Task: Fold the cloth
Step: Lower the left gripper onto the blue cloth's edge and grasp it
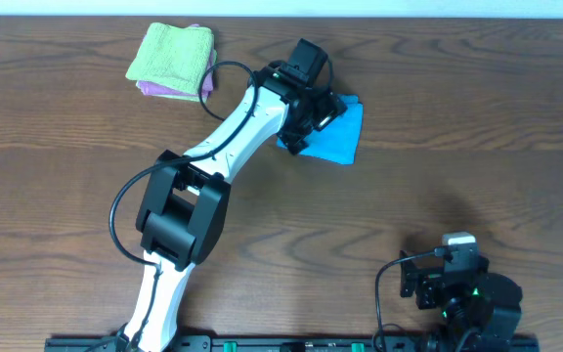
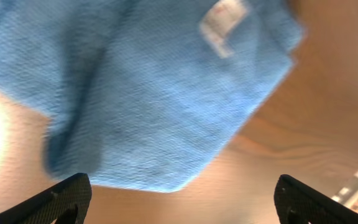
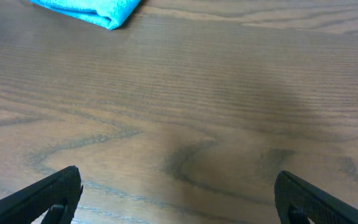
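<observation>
Blue terry cloth (image 1: 346,137) with a white sewn label (image 2: 222,25) lies on the brown wooden table (image 1: 477,147), upper centre, partly under the left gripper (image 1: 311,110). It looks already doubled: a rounded fold edge shows in the right wrist view, and overlapping layers in the left. It looks largely folded, with perhaps one tidying fold left. The left gripper's jaws stand wide apart above it, holding nothing. The right gripper (image 3: 176,193), near the table's front edge and well apart from the cloth, is spread wide too, also empty.
</observation>
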`<act>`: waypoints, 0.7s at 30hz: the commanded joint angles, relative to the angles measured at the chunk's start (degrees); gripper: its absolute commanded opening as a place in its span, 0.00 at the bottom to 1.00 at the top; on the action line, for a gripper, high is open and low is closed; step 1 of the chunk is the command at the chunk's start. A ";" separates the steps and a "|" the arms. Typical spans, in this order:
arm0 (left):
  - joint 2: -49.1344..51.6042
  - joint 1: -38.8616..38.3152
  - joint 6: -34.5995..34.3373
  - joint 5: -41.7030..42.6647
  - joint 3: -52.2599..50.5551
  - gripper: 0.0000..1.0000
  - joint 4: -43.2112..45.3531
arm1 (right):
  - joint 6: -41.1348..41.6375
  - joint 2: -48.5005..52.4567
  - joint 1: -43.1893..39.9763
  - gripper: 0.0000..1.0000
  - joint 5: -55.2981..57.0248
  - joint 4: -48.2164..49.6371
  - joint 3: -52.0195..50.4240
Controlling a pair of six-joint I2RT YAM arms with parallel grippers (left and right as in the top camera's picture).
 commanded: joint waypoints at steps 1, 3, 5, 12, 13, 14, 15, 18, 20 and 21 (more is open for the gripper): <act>-2.64 0.79 2.84 -1.97 -0.13 0.95 -6.38 | 0.42 -0.48 -0.44 0.99 -0.09 -0.17 -0.26; -3.15 1.53 2.86 -4.17 -0.13 0.95 -10.32 | 0.42 -0.50 -0.44 0.99 -0.09 -0.15 -0.26; -3.15 2.19 3.19 -4.70 -0.13 0.95 -9.99 | 0.42 -0.48 -0.44 0.99 -0.09 -0.17 -0.26; -1.55 2.19 4.20 -6.54 -0.20 0.99 -5.68 | 0.42 -0.48 -0.44 0.99 -0.09 -0.15 -0.26; -1.20 2.19 4.07 -6.54 -0.20 0.99 -5.55 | 0.42 -0.48 -0.44 0.99 -0.09 -0.15 -0.26; -0.46 2.23 3.76 -6.51 -0.20 0.99 -5.29 | 0.42 -0.48 -0.44 0.99 -0.09 -0.17 -0.26; 0.46 2.23 2.73 -6.08 -0.20 0.99 -4.79 | 0.42 -0.48 -0.44 0.99 -0.09 -0.15 -0.26; 1.55 2.21 2.58 -4.70 -0.20 0.99 -1.97 | 0.42 -0.48 -0.44 0.99 -0.09 -0.17 -0.26; 1.84 2.08 2.60 -4.66 -0.20 1.00 -0.52 | 0.42 -0.50 -0.44 0.99 -0.09 -0.15 -0.26; 1.97 2.08 2.58 -4.63 -0.20 1.00 -0.37 | 0.42 -0.48 -0.44 0.99 -0.09 -0.17 -0.26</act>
